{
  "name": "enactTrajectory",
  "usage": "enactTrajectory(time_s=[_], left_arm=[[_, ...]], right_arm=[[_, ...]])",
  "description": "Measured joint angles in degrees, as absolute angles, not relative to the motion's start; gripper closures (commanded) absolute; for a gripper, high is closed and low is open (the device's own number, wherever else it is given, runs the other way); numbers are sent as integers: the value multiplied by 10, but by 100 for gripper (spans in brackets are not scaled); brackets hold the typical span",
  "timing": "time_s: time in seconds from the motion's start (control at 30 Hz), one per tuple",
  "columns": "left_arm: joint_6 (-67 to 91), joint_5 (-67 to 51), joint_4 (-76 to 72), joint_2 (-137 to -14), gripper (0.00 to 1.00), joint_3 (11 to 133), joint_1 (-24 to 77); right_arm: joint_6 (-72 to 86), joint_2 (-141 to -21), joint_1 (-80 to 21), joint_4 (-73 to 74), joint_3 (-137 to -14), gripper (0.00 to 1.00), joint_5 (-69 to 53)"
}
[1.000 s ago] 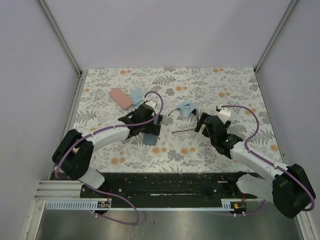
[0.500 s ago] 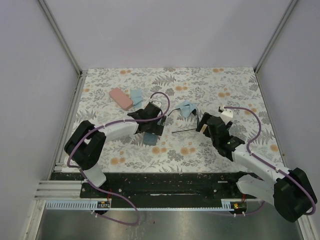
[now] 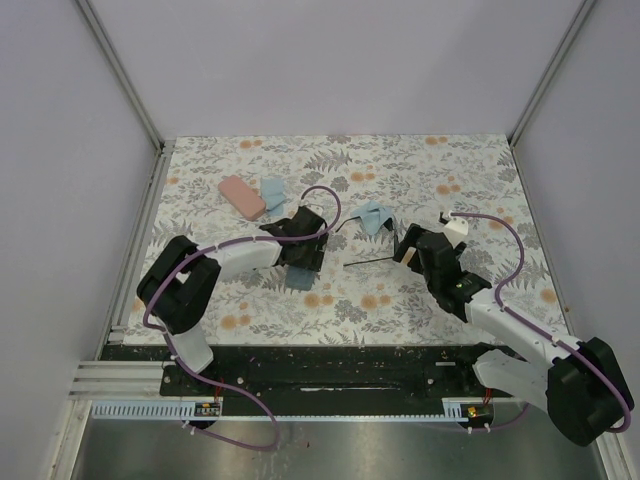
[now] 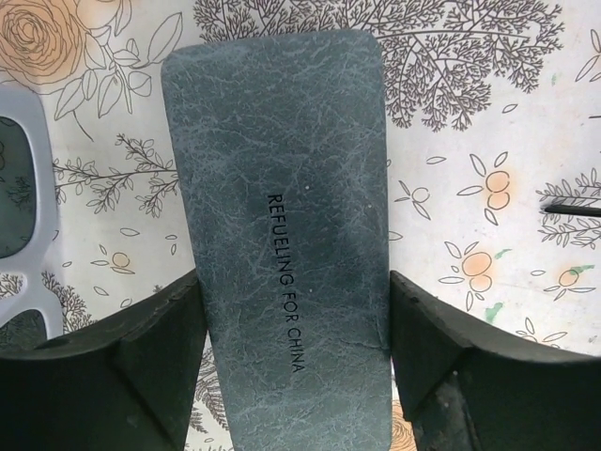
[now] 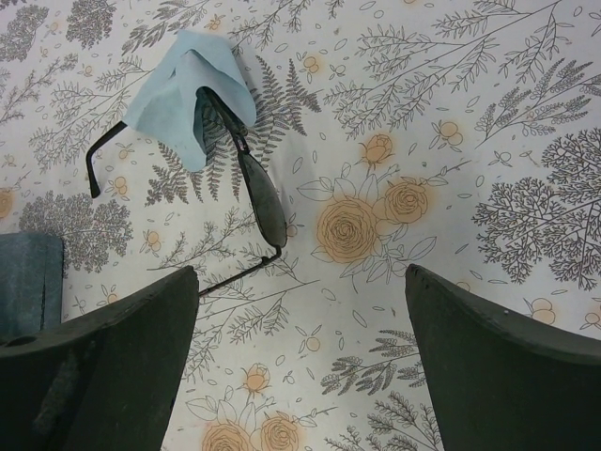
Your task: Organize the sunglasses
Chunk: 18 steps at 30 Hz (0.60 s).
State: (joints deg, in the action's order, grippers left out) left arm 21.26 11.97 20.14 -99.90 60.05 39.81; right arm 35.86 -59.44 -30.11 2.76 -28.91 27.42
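The black-framed sunglasses (image 5: 265, 202) lie unfolded on the flowered table, one side under a light blue cloth (image 5: 183, 85); in the top view their temple (image 3: 370, 261) shows. My right gripper (image 5: 300, 272) is open and empty, hovering just right of them, also seen from above (image 3: 408, 248). My left gripper (image 4: 296, 282) has both jaws against the long sides of the grey-blue case (image 4: 282, 188), which lies flat on the table. The whitish-framed sunglasses (image 4: 38, 188) lie at the left of that case. In the top view the left gripper (image 3: 305, 248) hides them.
A pink case (image 3: 241, 196) and a second light blue cloth (image 3: 272, 189) lie at the far left. The grey-blue case's near end (image 3: 298, 277) sticks out below the left gripper. White walls (image 3: 150, 120) enclose the table.
The left arm's elbow has folded inward and its gripper has shifted slightly right over the grey-blue case. The right arm has barely moved.
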Motion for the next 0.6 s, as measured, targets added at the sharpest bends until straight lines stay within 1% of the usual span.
enactTrajectory(time_s=[0.03, 0.07, 0.1, 0.13, 0.17, 0.3, 0.4, 0.47, 0.53, 0.6], left_arm=[[214, 119, 201, -999, 38, 601, 398], [214, 118, 202, -999, 32, 601, 397], [214, 118, 202, -999, 21, 601, 397], [214, 116, 202, -999, 13, 601, 397], [213, 113, 201, -999, 10, 601, 396], [217, 90, 199, -999, 11, 601, 389], [219, 77, 197, -999, 14, 601, 384], [221, 71, 196, -999, 19, 601, 381], [223, 66, 196, -999, 29, 601, 377], [226, 62, 196, -999, 35, 601, 375]], right_arm=[[359, -594, -300, 28, -289, 2, 274], [359, -595, -300, 28, -289, 2, 273], [359, -595, -299, 27, -289, 2, 273], [359, -597, -299, 27, -289, 2, 273], [359, -599, -298, 27, -289, 2, 272], [359, -610, -296, 28, -289, 2, 266], [359, -613, -296, 28, -289, 2, 262], [359, -613, -295, 28, -289, 2, 261], [359, -614, -295, 27, -289, 2, 259], [359, -617, -295, 27, -289, 2, 258]])
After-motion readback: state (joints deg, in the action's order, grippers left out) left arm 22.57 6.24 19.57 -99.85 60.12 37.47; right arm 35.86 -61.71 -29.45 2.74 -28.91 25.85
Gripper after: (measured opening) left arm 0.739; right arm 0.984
